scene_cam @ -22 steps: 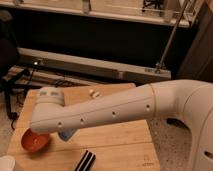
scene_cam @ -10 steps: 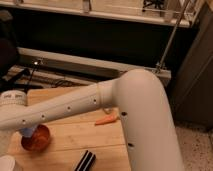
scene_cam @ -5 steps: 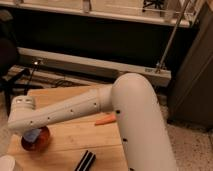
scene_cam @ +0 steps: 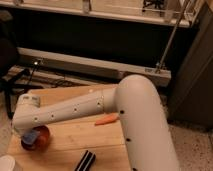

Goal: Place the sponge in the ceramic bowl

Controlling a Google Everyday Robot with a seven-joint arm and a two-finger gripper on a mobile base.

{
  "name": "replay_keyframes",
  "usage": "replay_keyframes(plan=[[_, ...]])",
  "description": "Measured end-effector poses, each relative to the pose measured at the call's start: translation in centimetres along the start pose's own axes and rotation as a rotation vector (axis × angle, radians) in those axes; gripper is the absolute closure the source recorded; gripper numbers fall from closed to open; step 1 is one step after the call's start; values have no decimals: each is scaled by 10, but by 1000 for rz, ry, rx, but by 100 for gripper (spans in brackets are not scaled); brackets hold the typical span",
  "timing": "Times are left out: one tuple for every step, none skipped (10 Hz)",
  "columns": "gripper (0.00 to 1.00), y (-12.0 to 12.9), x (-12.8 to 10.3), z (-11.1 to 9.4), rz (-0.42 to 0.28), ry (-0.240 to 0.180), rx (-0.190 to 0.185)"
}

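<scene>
Where the white arm ends over the wooden table's front-left corner, the gripper hangs above the orange-red ceramic bowl; its grip cannot be told. The light-blue sponge sits at the bowl's left side. Bare wood separates the bowl from the carrot. A black striped block lies at the front edge.

One gripper at bowl; one sponge
</scene>
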Motion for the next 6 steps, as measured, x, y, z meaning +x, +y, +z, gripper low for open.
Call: replay_keyframes(plan=[[20, 1, -1, -2, -4, -1, 0], [20, 3, -2, -4, -6, -5, -5], [20, 5, -5, -6, -7, -11, -14], [20, 7, -5, -8, -5, -12, -19], [20, 7, -5, -10, -5, -9, -16], [20, 6, -5, -12, -4, -5, -9]])
